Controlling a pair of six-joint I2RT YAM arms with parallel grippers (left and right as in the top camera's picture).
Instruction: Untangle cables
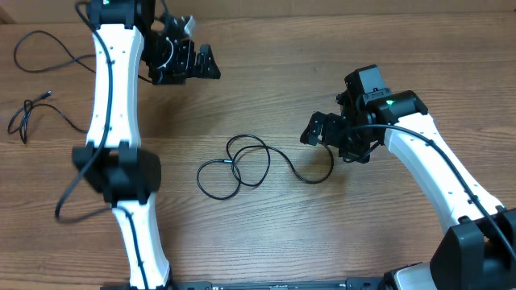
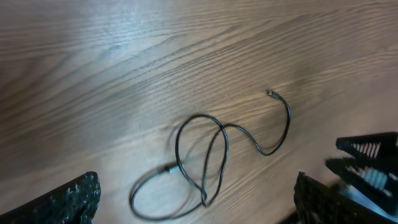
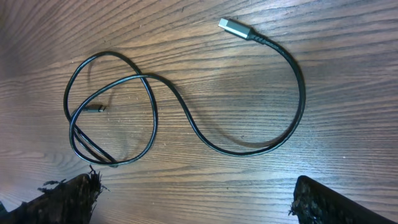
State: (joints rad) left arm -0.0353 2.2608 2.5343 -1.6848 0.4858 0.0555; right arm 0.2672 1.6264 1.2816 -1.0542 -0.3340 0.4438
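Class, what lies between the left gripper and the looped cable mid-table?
Nothing but bare wooden table. The overhead view shows that stretch between the left gripper and the looped cable.

Thin black looped cable [image 1: 235,161] lying flat, two overlapping loops at its left end, small plug inside them, tail sweeping right in a U to a silver plug [image 3: 233,27], second black cable [image 1: 29,102] well left of it, bent in a narrow hairpin, third black cable [image 1: 64,56] just beyond that, an open curve

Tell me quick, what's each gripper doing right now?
The left gripper is open, holding nothing.
The right gripper is open, holding nothing, near the looped cable.
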